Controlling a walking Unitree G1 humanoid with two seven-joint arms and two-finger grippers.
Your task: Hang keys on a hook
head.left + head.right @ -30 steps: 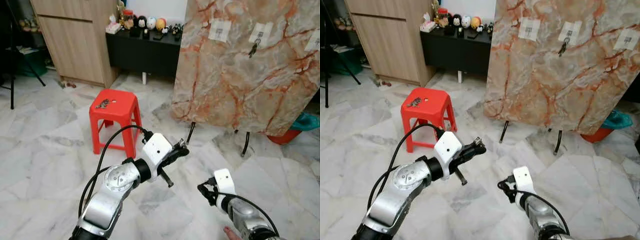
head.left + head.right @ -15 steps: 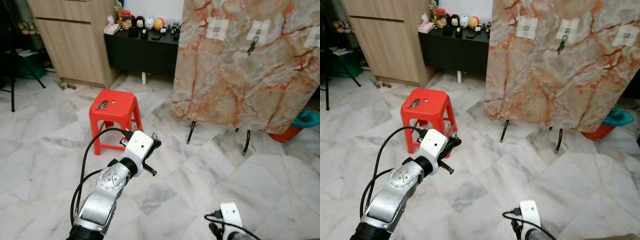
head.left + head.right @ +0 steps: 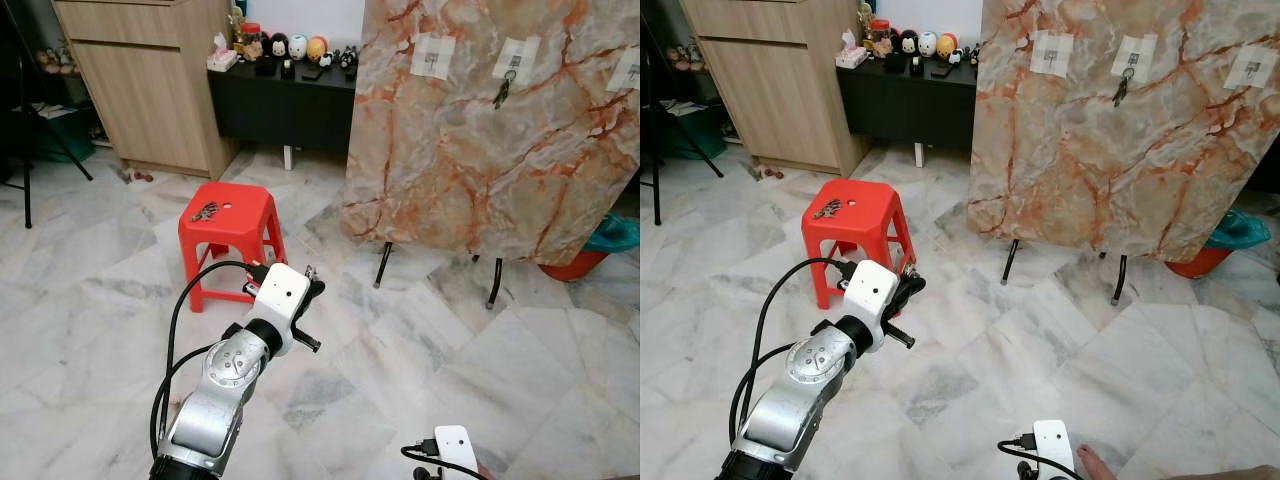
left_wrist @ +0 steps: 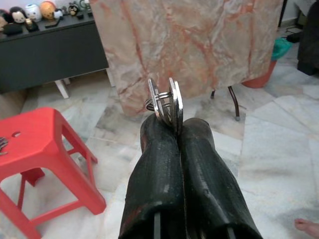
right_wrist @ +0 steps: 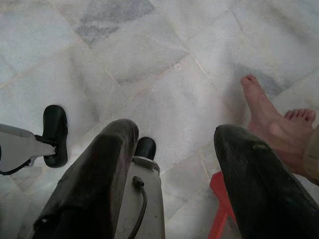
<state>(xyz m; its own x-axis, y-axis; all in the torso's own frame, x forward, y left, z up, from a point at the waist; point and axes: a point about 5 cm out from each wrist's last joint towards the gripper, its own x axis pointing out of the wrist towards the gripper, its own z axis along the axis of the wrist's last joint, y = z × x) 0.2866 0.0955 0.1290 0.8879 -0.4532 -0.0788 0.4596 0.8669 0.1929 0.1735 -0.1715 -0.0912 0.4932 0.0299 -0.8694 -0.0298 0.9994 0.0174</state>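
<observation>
Left eye view: the left tool (image 3: 312,288) is held raised over the marble floor (image 3: 420,340), beside the red stool (image 3: 228,215), where a second bunch of keys (image 3: 205,210) lies. Compared with a second ago, the arm has been drawn back toward the stool and the right arm lowered. The marble board (image 3: 480,130) with hooks (image 3: 511,72) is well apart, so an approach is judged still needed.

Left wrist view: fingers (image 4: 154,164) are pressed together, pinching the keys (image 4: 167,102).

Right wrist view: the right tool (image 5: 174,164) is spread, idle; a person's bare foot (image 5: 274,124) is noted.
</observation>
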